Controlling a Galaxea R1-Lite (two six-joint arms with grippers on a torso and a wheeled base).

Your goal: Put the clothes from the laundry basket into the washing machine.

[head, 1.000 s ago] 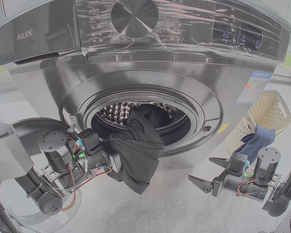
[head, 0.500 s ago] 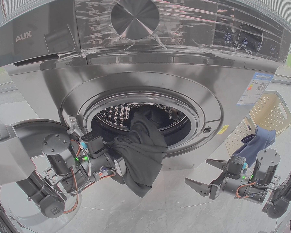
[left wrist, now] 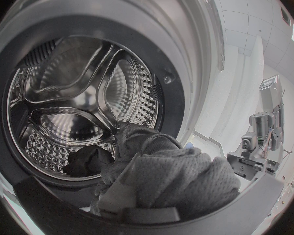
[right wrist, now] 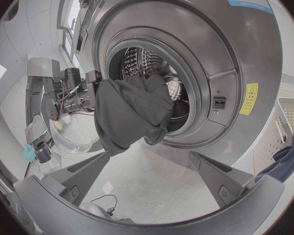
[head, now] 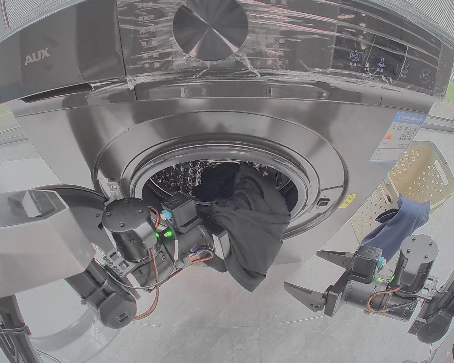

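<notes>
Grey tiled floor (head: 212, 323) fronting the washing machine (head: 227, 107). Centre: left gripper (head: 221, 242) clamped on a black garment (head: 257, 228) draped over the drum opening's lower rim. Lower right: right gripper (head: 307, 273) spread wide, empty, near the laundry basket (head: 429, 167).

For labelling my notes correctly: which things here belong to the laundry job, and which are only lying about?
Belong to the job:
black garment
washing machine
laundry basket
blue garment, hanging on the basket

Only lying about:
floor cable
yellow sticker
blue-edged label
</notes>
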